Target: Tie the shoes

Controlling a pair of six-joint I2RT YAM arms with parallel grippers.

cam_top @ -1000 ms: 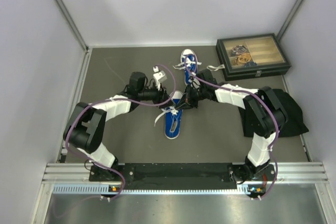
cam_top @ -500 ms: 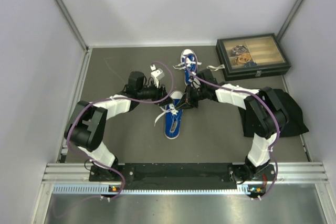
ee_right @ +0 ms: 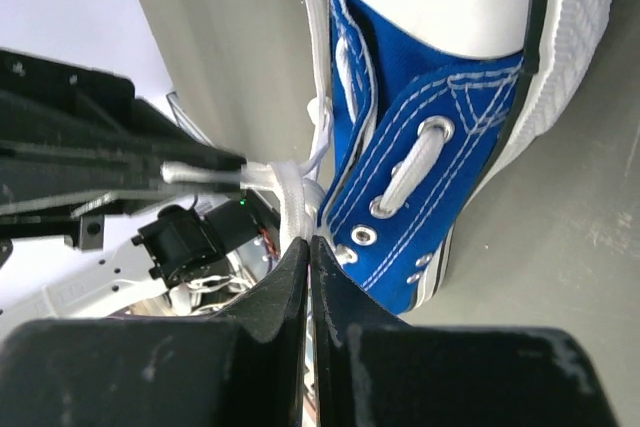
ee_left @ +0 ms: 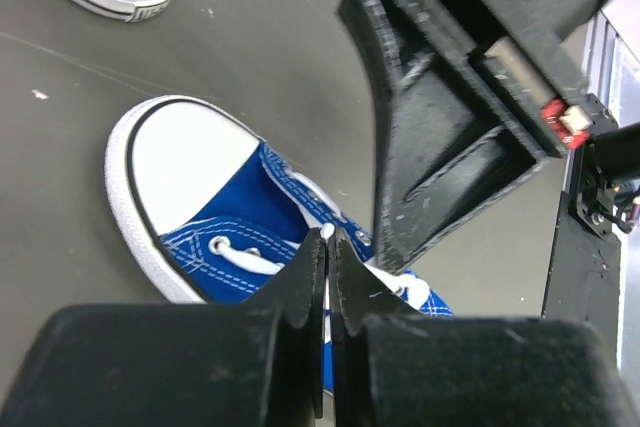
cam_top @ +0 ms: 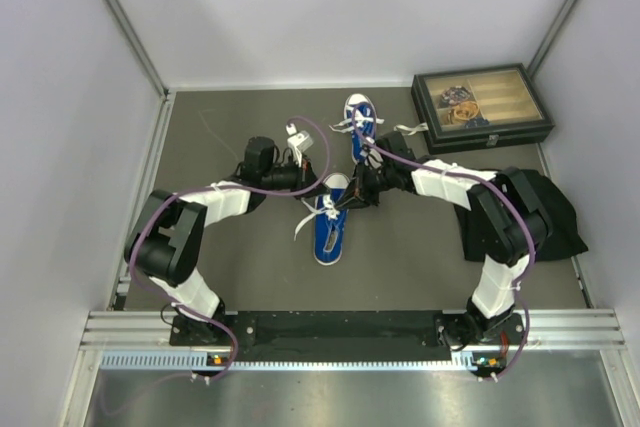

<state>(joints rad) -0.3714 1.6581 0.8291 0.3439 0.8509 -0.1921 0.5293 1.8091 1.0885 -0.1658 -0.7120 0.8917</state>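
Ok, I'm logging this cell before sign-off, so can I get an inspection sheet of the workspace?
Surface: dark grey table.
Job's things: near shoe under both pincers, not yet tied; far shoe apart from it, lace ends spread out.
Clutter: glass-lidded box at far right; black cloth at right, partly under the right arm.
Pincers: left pincer and right pincer each shut on a lace strand of the near shoe.
Cables: purple cables loop along both arms.
Surroundings: white walls, metal frame.
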